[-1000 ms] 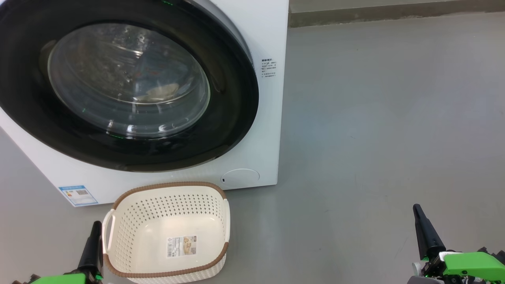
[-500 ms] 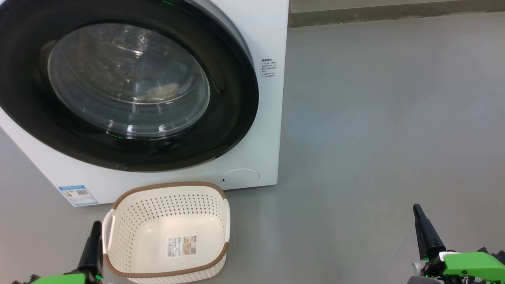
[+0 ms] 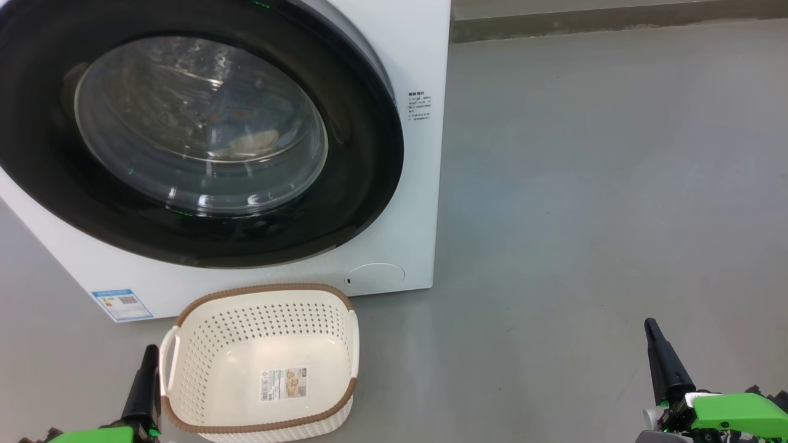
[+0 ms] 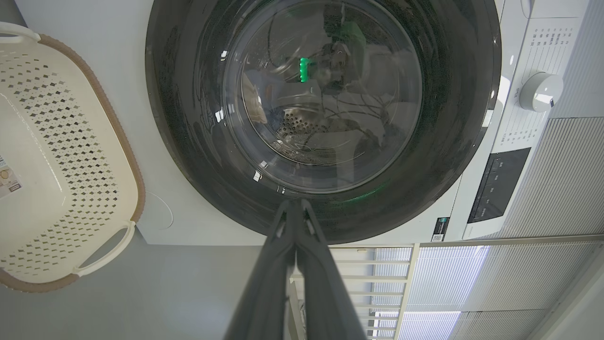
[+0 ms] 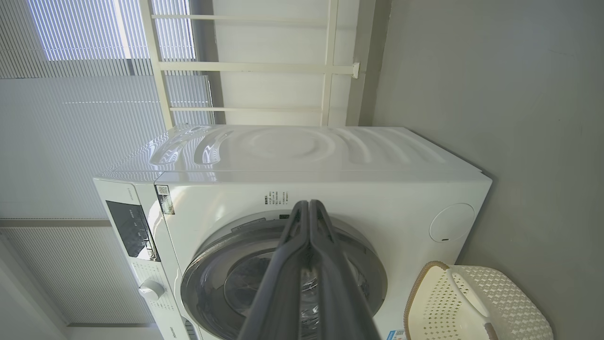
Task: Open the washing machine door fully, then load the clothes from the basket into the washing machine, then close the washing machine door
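The washing machine [image 3: 409, 55] is a big white box at the upper left of the head view. The washing machine door [image 3: 360, 154], glossy black with a glass window, lies flat against its front, shut. Behind the glass a pale cream patch with orange-brown specks [image 3: 249, 143] looks like the clothes. The basket [image 3: 203, 363] stands on the floor before the machine with only a sticker on its floor. My left gripper [image 3: 149, 351] is shut and holds nothing, just left of the basket. My right gripper [image 3: 650, 325] is shut and holds nothing, far right over bare floor.
A round low flap [image 3: 374, 277] and a blue label [image 3: 122, 304] sit at the machine's foot. The control dial [image 4: 540, 92] and a dark panel [image 4: 495, 184] are on its front. Grey floor [image 3: 585, 184] stretches to the right, up to a wall base [image 3: 615, 21].
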Robot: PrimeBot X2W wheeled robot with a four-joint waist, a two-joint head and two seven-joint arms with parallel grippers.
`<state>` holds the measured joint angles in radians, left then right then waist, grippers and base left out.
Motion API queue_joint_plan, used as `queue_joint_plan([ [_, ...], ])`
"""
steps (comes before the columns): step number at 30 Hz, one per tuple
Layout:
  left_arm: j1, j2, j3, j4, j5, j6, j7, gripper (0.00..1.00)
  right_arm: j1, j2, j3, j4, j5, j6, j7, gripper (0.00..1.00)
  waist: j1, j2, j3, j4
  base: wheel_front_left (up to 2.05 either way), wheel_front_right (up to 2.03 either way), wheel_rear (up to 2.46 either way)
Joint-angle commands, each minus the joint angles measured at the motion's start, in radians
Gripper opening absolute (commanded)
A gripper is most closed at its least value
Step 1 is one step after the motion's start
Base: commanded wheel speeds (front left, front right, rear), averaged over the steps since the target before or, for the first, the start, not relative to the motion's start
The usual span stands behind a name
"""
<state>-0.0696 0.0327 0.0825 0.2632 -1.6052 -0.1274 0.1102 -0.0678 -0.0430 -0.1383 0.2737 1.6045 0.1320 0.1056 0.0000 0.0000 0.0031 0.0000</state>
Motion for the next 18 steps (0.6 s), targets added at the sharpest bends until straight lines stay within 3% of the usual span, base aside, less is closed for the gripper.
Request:
queue_joint_plan([
  [1, -0.038, 0.018, 0.031, -0.018, -0.004, -0.003, 0.003, 0.00, -0.040, -0.007, 0.025, -0.029, 0.004, -0.001, 0.008, 0.00, 0.0000, 0.0000, 0.000, 0.000, 0.00, 0.00, 0.00],
  [18, -0.038, 0.018, 0.031, -0.018, -0.004, -0.003, 0.003, 0.00, -0.040, -0.007, 0.025, -0.029, 0.004, -0.001, 0.008, 0.00, 0.0000, 0.0000, 0.000, 0.000, 0.00, 0.00, 0.00],
])
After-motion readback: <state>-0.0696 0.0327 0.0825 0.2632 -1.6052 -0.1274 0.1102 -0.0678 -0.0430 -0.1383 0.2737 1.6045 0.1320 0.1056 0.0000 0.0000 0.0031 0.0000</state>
